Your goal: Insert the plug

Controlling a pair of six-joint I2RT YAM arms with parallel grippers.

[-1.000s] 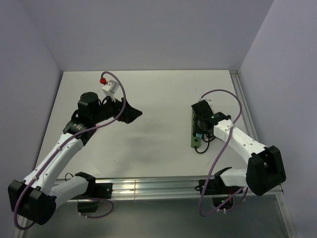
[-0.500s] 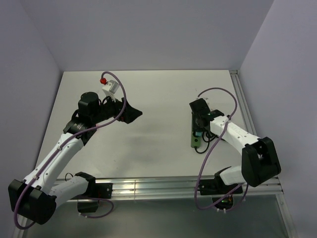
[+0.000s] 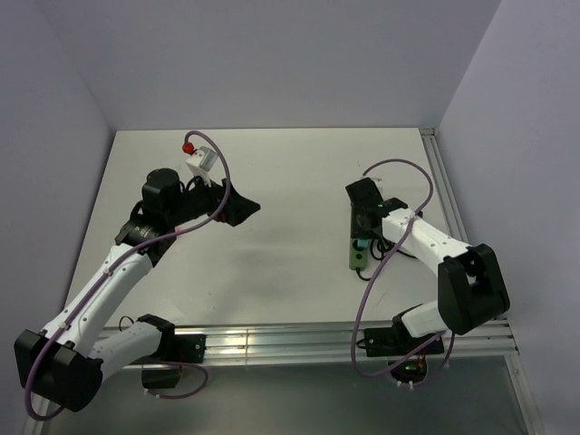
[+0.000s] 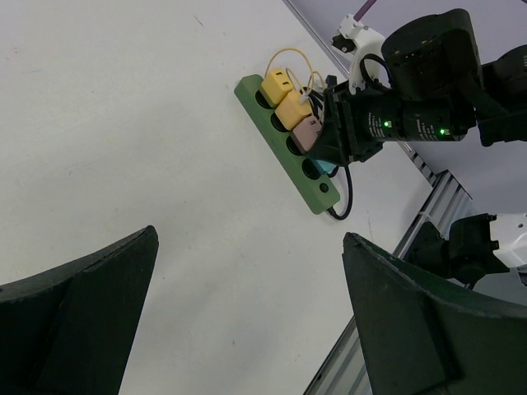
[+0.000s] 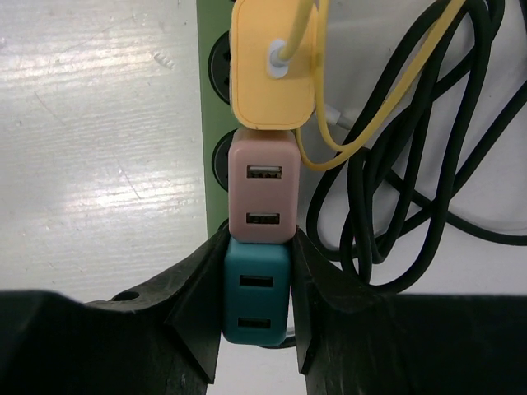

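White desk (image 3: 290,172) fills the floor of a plain booth with pale lilac walls (image 3: 272,63) on three sides, and a metal rail (image 3: 272,340) runs along the near edge where the two arms are bolted. Over on the right side of the desk lies a green power strip (image 5: 212,99), lengthwise away from the arms, with a coil of black cord (image 5: 395,164) heaped just beside it.

Along the strip I count two yellow plugs (image 5: 272,74) with yellow cables (image 5: 329,140) looping off them, a pink plug (image 5: 263,196) touching the nearer one, and then the teal plug (image 5: 256,292) touching the pink one. The right gripper (image 5: 256,280) is clamped on that teal plug, one finger pressed to each flank, right over the strip. Whether the plug is fully seated in its socket I cannot tell.

The left gripper (image 4: 249,239) hangs over the desk's left half, well apart from the strip, fingers spread wide with nothing between them.
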